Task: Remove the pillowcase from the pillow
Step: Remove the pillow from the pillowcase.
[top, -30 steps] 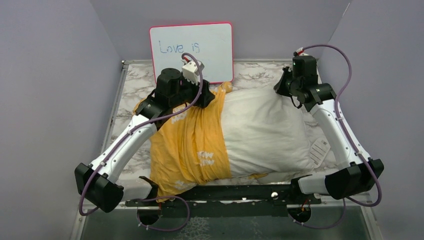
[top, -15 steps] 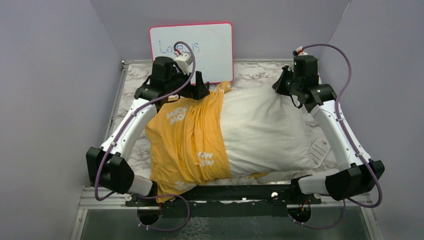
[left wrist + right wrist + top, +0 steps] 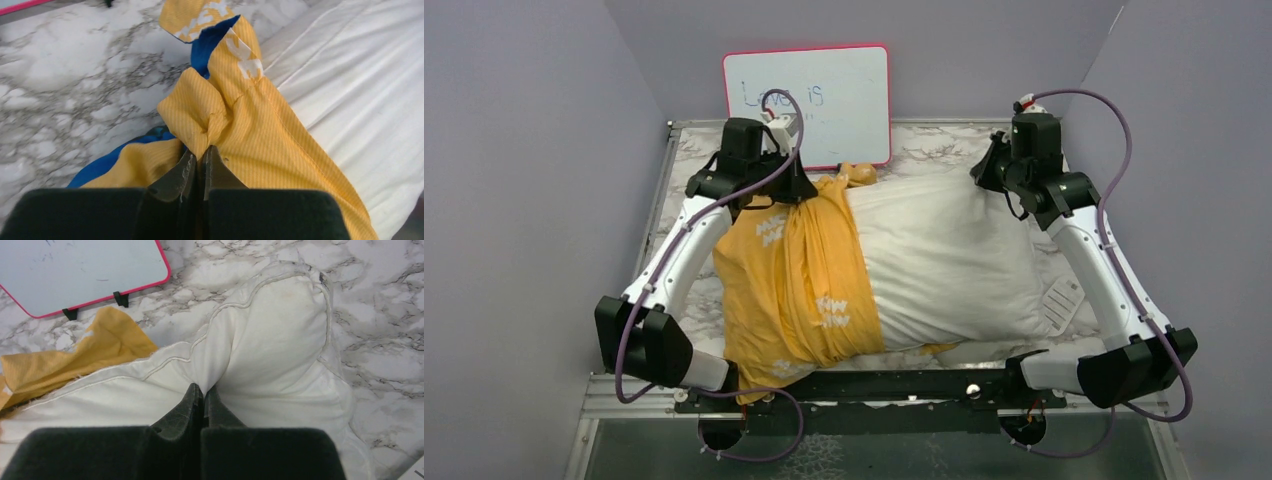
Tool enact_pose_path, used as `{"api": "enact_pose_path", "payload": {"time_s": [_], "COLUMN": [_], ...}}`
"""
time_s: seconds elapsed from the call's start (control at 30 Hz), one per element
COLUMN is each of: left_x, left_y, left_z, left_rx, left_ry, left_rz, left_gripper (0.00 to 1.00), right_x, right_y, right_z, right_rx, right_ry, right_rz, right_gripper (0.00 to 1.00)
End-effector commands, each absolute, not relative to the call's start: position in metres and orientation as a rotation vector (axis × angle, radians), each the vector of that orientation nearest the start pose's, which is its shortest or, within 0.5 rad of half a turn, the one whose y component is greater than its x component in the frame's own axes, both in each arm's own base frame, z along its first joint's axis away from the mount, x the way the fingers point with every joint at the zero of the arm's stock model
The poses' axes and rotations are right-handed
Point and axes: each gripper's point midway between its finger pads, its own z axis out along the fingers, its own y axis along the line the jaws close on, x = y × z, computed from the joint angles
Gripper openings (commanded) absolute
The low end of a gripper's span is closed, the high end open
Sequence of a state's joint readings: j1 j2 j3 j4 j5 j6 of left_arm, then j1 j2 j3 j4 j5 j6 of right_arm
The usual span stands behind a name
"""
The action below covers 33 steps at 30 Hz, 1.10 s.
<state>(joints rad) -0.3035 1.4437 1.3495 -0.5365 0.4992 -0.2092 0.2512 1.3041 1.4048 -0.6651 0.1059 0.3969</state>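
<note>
The white pillow (image 3: pixel 949 260) lies across the marble table, its right two thirds bare. The yellow-orange pillowcase (image 3: pixel 799 285) with white lettering is bunched over its left end; blue lining shows in the left wrist view (image 3: pixel 212 42). My left gripper (image 3: pixel 202 150) is shut on a pinched fold of the pillowcase (image 3: pixel 240 125) at the back left, near its open hem. My right gripper (image 3: pixel 203 387) is shut on a fold of the pillow (image 3: pixel 260 340) at its far right corner (image 3: pixel 994 180).
A pink-framed whiteboard (image 3: pixel 809 95) stands against the back wall behind the left gripper. A small white tag (image 3: pixel 1062 300) lies by the pillow's right edge. Purple walls close in on both sides. The marble tabletop (image 3: pixel 924 140) shows at the back.
My left gripper shifted left and down, then shut on the pillowcase's back fold. The pillowcase hem has slid a little left. My right arm has barely moved.
</note>
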Motion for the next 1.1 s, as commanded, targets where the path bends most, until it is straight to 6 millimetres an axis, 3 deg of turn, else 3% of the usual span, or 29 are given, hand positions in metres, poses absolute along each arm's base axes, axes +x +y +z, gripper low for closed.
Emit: {"api": "enact_pose_path", "payload": {"time_s": [0.0,0.07,0.17,0.2,0.3,0.33,0.43,0.7,0.83,0.97,1.07], "left_x": [0.375,0.373,0.367,0.364,0.358,0.357,0.356,0.363,0.365,0.364,0.36], "left_y": [-0.117,-0.103,-0.108,-0.113,-0.126,-0.127,-0.126,-0.115,-0.095,-0.078,-0.083], "left_z": [0.274,0.275,0.273,0.273,0.276,0.278,0.285,0.3,0.299,0.275,0.253], "left_rx": [0.107,0.083,0.122,0.142,0.191,0.199,0.209,0.16,0.072,0.004,0.021], "left_ry": [2.135,2.132,2.137,2.137,2.131,2.124,2.102,2.07,2.07,2.131,2.191], "left_rz": [-0.478,-0.454,-0.511,-0.547,-0.636,-0.644,-0.63,-0.555,-0.437,-0.33,-0.363], "left_gripper": [0.0,0.01,0.06,0.16,0.59,0.67,0.77,0.84,0.89,0.9,0.91], "right_x": [0.373,0.372,0.373,0.373,0.375,0.376,0.378,0.376,0.378,0.379,0.379], "right_y": [0.064,0.064,0.069,0.071,0.079,0.083,0.088,0.094,0.096,0.097,0.097], "right_z": [0.343,0.344,0.343,0.342,0.337,0.337,0.333,0.327,0.325,0.329,0.332], "right_rx": [0.323,0.324,0.313,0.31,0.299,0.29,0.279,0.256,0.249,0.246,0.244], "right_ry": [1.904,1.898,1.899,1.9,1.909,1.911,1.934,1.952,1.96,1.951,1.945], "right_rz": [0.189,0.187,0.218,0.235,0.281,0.296,0.318,0.35,0.351,0.358,0.363], "right_gripper": [0.01,0.01,0.01,0.01,0.01,0.01,0.01,0.01,0.01,0.01,0.01]}}
